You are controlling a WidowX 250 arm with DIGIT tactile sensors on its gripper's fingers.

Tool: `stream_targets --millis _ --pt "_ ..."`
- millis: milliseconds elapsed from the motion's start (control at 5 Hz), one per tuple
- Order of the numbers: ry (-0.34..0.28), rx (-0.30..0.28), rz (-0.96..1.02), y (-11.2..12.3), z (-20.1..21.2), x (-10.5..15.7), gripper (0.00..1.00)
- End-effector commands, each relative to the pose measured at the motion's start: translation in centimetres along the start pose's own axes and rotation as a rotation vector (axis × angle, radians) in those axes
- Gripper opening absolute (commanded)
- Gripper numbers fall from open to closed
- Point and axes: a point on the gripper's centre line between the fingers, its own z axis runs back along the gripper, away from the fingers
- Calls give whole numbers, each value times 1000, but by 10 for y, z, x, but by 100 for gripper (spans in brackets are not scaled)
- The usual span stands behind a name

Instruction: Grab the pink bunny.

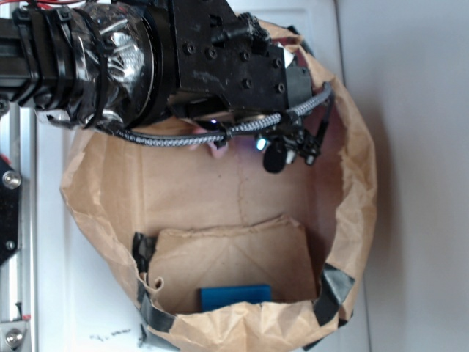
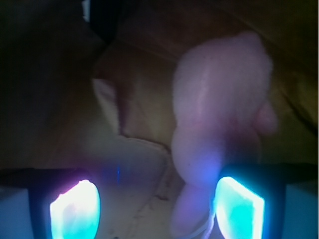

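fuzzy plush pink bunny (image 2: pixel 219 109), creased paper bag (image 1: pixel 220 198)

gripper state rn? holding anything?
Gripper: open, holding nothing. The bunny lies just ahead, its lower end beside the right-hand finger, not clamped.

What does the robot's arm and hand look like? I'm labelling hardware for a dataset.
The arm is black, with bolted blocks and crinkled glossy black wrapping. A black-and-white braided cable runs beneath it. The hand has two fingers whose pads glow cyan-white.
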Motion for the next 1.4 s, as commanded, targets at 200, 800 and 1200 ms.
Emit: stream_targets --millis 200,800,1200 --pt "-1 -111 -8 19 45 -14 100" --pt "-67 -60 53 24 24 1 100" --pt "-130 4 85 25 4 15 100"
